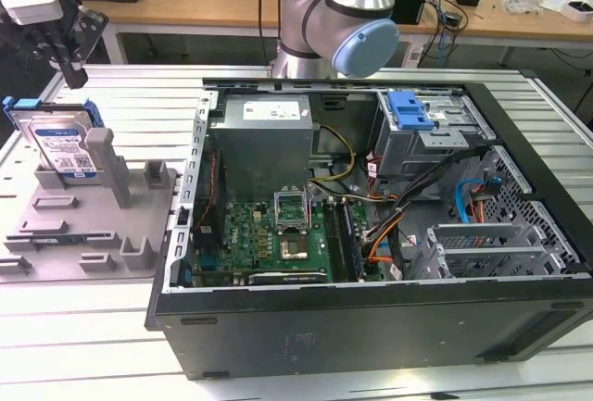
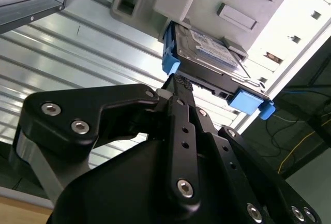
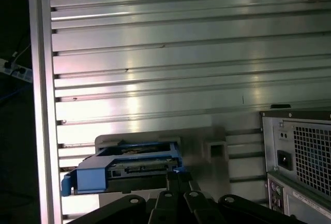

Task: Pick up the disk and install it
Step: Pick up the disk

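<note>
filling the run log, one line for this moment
phase: pre-grasp | end effector: shut, just above disk | disk: upright in grey holder, not installed

I see a slotted aluminium table (image 1: 74, 345). On it, at the exterior view's left, is a grey plastic stand (image 1: 93, 225). To the right is an open black computer case (image 1: 371, 322), showing a green motherboard (image 1: 269, 234) and a grey power supply (image 1: 264, 137).

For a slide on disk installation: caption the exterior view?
Gripper by the upright disk in its grey holder, beside the open computer case.

Hardly any readable text, even on the disk (image 1: 67, 146)
</note>
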